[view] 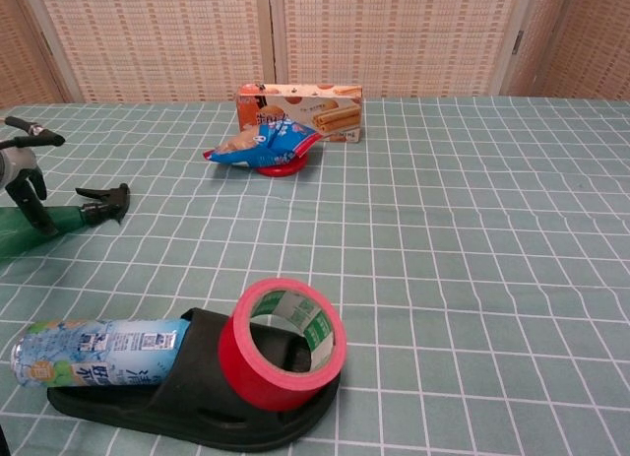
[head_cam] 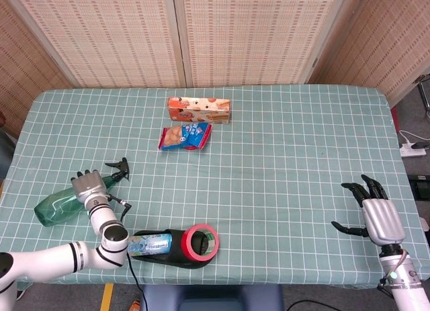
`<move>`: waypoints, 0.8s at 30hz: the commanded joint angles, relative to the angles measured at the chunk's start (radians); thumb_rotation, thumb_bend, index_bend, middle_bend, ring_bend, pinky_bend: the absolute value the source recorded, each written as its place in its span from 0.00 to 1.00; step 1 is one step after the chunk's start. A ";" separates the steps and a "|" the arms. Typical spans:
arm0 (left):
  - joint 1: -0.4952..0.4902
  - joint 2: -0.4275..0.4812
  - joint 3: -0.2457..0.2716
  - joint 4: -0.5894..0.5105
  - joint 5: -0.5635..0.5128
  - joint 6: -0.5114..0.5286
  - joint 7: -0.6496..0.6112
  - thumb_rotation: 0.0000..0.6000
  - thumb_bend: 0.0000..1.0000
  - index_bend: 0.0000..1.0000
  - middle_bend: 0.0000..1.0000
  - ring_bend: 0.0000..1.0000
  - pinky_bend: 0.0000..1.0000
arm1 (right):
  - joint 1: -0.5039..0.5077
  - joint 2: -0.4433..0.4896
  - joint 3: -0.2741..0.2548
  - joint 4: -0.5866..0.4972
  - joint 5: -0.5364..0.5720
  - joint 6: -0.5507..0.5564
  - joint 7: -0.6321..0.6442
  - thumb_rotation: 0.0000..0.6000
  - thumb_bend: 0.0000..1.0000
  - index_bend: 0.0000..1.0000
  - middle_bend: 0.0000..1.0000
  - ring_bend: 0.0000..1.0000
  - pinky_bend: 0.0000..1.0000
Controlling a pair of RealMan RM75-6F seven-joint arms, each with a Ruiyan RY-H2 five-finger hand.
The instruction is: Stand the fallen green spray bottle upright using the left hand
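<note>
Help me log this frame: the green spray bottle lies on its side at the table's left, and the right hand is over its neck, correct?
Not quite: the left hand is over the neck of the green spray bottle, as the head view shows. The rest stands.

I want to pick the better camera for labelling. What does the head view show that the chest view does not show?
Only the head view shows the right hand, open over the table near its right edge, and the whole green spray bottle lying on its side. Only the chest view shows the red dish under the blue snack bag. Both show the left hand over the bottle's neck, the red tape roll, the black slipper and the biscuit box.
</note>
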 commanded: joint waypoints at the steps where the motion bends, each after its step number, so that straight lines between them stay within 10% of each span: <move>1: -0.002 -0.010 -0.020 0.041 -0.025 -0.029 0.013 1.00 0.26 0.23 0.09 0.05 0.14 | -0.001 -0.004 0.001 0.002 0.001 0.004 -0.009 1.00 0.00 0.22 0.23 0.00 0.08; 24: -0.043 -0.084 -0.126 0.354 -0.154 -0.198 0.122 1.00 0.27 0.27 0.11 0.07 0.19 | -0.010 -0.030 0.008 0.008 0.010 0.033 -0.072 1.00 0.00 0.22 0.23 0.00 0.08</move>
